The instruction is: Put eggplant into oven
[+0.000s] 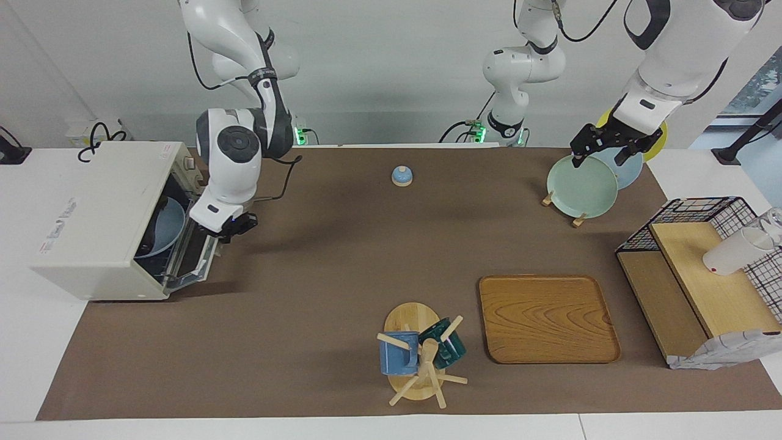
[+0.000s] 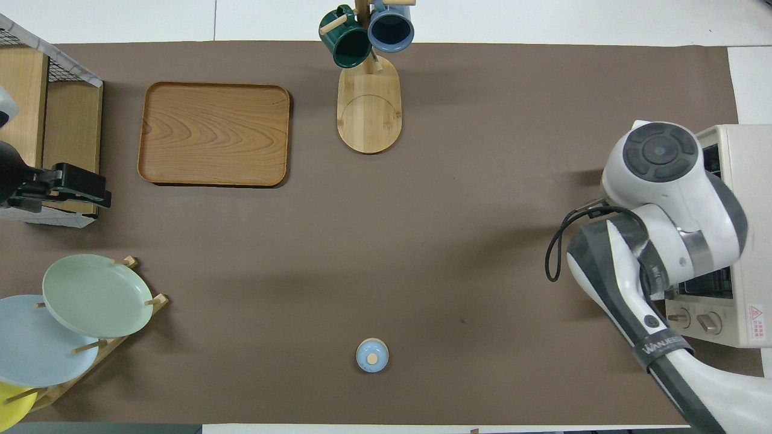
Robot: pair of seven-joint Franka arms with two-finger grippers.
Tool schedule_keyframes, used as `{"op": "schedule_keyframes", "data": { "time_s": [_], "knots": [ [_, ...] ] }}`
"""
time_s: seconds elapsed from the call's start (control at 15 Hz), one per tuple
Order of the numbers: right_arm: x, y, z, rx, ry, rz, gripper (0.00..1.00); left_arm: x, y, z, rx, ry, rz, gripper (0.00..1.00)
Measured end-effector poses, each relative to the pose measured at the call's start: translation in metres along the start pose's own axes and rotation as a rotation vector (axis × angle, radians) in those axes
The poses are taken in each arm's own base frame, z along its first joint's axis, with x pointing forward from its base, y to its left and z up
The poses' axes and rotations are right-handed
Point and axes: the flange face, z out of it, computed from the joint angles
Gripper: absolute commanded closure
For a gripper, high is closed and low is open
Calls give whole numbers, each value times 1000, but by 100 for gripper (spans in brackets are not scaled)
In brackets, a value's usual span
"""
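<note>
Cream-white oven (image 1: 101,214) door half raised – right gripper (image 1: 234,227), fingers pressed together, lifts its edge (blue plate (image 1: 166,229) inside). Next: push shut. Left gripper (image 1: 602,146) waits spread near wooden shelf.

one word reads out here: "wanueer", or close to it, in white capitals on the dark band of the right arm (image 2: 657,348) in the overhead view, the last letters unsure. the oven (image 2: 739,241) carries a small red-and-white warning triangle sticker (image 2: 755,313) on its control panel, its fine print too small to read. a printed label on the oven's top is illegible too.
</note>
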Motion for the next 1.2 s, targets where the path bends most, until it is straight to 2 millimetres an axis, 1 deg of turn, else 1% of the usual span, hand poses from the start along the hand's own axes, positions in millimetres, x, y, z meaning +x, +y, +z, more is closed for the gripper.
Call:
{"op": "schedule_keyframes", "data": {
  "time_s": [0.07, 0.2, 0.4, 0.47, 0.6, 0.67, 0.73, 0.8, 1.0, 1.07, 1.13, 1.2],
  "knots": [
    [-5, 16, -7, 9, -4, 0, 100, 0, 0, 0, 0, 0, 0, 0],
    [-17, 48, -16, 19, -5, -7, 100, 0, 0, 0, 0, 0, 0, 0],
    [-35, 92, -18, 25, -1, -12, 100, 0, 0, 0, 0, 0, 0, 0],
    [-40, 103, -17, 40, 3, -8, 100, 0, 0, 0, 0, 0, 0, 0],
    [-43, 111, -22, 97, 5, 13, 100, 0, 0, 0, 0, 0, 0, 0],
    [-43, 112, -28, 128, -10, 26, 100, 0, 0, 0, 0, 0, 0, 0],
    [-43, 115, -39, 155, -19, 39, 100, 0, 0, 0, 0, 0, 0, 0],
    [-42, 119, -55, 175, -21, 52, 100, 0, 0, 0, 0, 0, 0, 0],
    [-46, 139, -113, 220, 11, 94, 100, 0, 0, 0, 0, 0, 0, 0],
    [-50, 145, -130, 226, 10, 102, 100, 0, 0, 0, 0, 0, 0, 0],
    [-53, 150, -141, 233, 0, 109, 100, 0, 0, 0, 0, 0, 0, 0],
    [-54, 154, -148, 241, -8, 113, 93, 0, 0, 0, 0, 0, 0, 0]
  ]
}}
